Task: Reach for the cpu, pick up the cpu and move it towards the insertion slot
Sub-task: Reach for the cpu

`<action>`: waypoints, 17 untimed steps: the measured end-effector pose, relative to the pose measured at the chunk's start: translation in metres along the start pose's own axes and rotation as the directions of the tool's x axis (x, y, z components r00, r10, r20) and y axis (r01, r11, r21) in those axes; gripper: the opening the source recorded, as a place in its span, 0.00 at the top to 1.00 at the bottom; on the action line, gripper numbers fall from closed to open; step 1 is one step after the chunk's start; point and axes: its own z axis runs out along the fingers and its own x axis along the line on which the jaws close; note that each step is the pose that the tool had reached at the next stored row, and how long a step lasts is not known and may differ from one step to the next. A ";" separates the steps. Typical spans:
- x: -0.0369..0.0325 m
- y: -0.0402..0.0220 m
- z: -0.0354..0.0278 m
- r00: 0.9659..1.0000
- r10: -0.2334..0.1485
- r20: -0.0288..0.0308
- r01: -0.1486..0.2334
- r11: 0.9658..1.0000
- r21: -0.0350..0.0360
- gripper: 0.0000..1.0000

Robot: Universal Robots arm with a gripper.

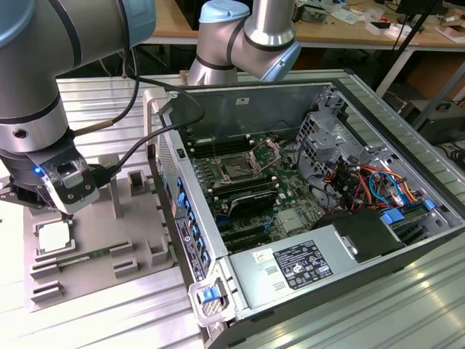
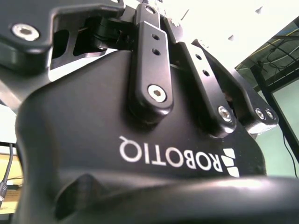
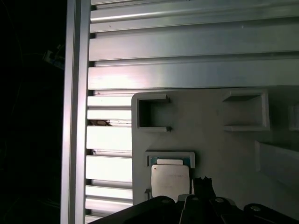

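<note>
End effector [image 1: 64, 207]: lower left of the exterior view, close by the cpu; grip shut, holding nothing.
Cpu [image 1: 54, 237]: lying flat in the grey tray [image 1: 142, 225].
Insertion slot [image 1: 236, 170]: frame centre, inside the computer case [image 1: 247, 109], well apart.

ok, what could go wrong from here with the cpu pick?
1. The gripper hangs off-centre beside the cpu in its grey tray pocket; a descent could hit the pocket rim.
2. The insertion slot lies past the case wall; the wrist cable may snag there.
</note>
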 end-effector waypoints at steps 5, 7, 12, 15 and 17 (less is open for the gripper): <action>0.0001 -0.0010 0.0005 1.000 0.000 0.000 0.000 1.000 0.000 0.89; 0.0002 -0.0017 0.0010 1.000 0.000 0.000 0.000 1.000 0.000 0.89; 0.0003 -0.0028 0.0018 1.000 0.000 0.000 0.000 1.000 0.000 0.89; 0.0003 -0.0035 0.0023 1.000 0.000 0.000 0.000 1.000 0.000 0.89; 0.0004 -0.0038 0.0024 1.000 0.000 0.000 0.000 1.000 0.000 0.89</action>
